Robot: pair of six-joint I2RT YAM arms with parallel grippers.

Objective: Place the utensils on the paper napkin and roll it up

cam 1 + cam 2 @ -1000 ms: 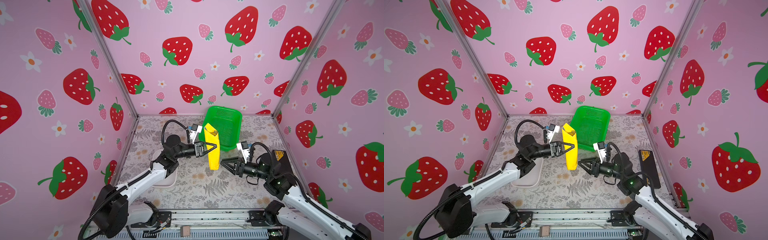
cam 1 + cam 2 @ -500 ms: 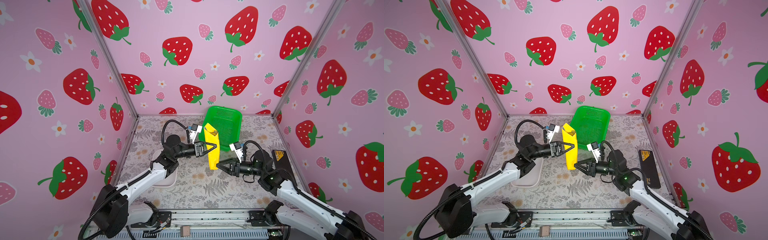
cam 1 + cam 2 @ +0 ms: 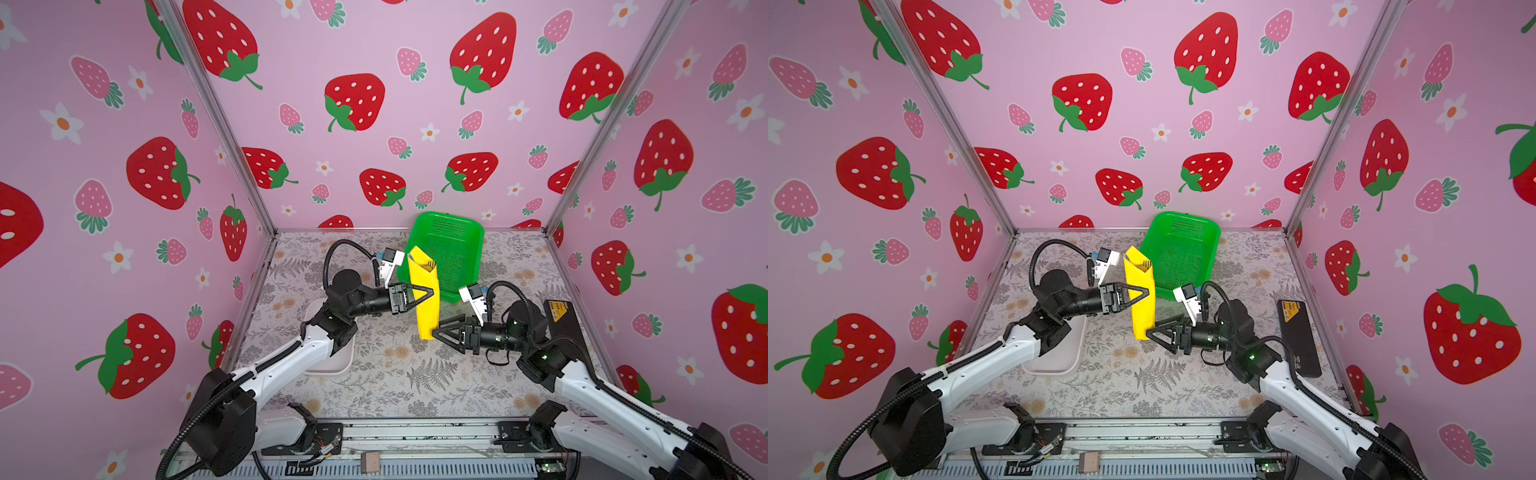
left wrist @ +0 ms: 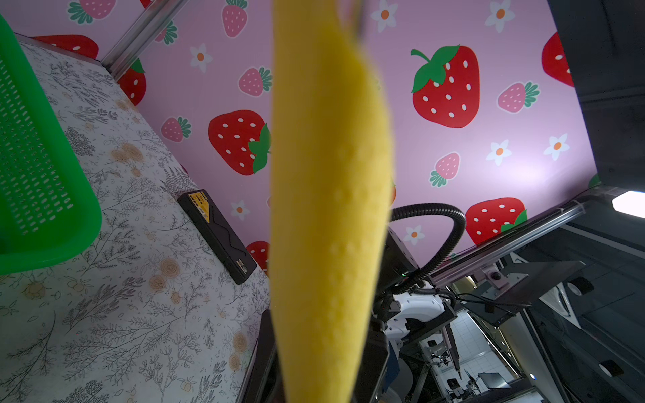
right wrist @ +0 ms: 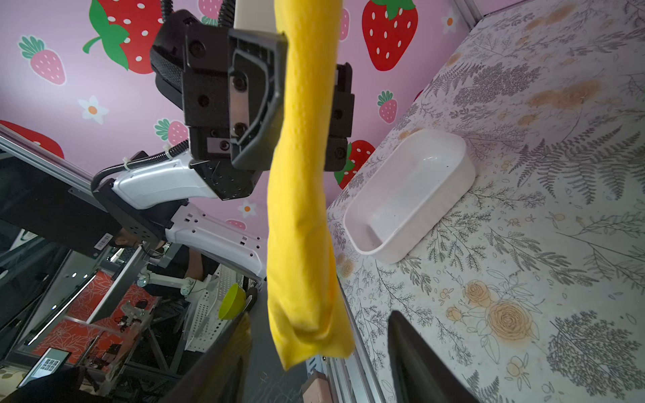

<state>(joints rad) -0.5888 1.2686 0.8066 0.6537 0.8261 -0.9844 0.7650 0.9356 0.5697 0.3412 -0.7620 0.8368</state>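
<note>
The paper napkin [image 3: 428, 320] [image 3: 1143, 318] is a yellow roll standing upright in the air in front of the basket. Of the utensils, only fork tines [image 3: 428, 263] [image 3: 1145, 263] peek from its top; the rest is hidden inside. My left gripper [image 3: 432, 292] [image 3: 1147, 291] [image 4: 319, 352] is shut on the roll at mid-height, and the napkin [image 4: 328, 174] fills the middle of the left wrist view. My right gripper [image 3: 433, 332] [image 3: 1147, 332] [image 5: 319, 315] is open, its fingers standing apart on either side of the napkin's [image 5: 303, 209] lower end.
A green mesh basket [image 3: 455, 253] [image 3: 1183, 249] sits at the back wall behind the roll. A white tray [image 3: 332, 361] [image 5: 412, 195] sits under my left arm. A black box [image 3: 561, 324] [image 4: 216, 233] lies along the right wall.
My right gripper has edged left to the roll's lower end and its jaws are still open. The left gripper and the roll have stayed where they were.
</note>
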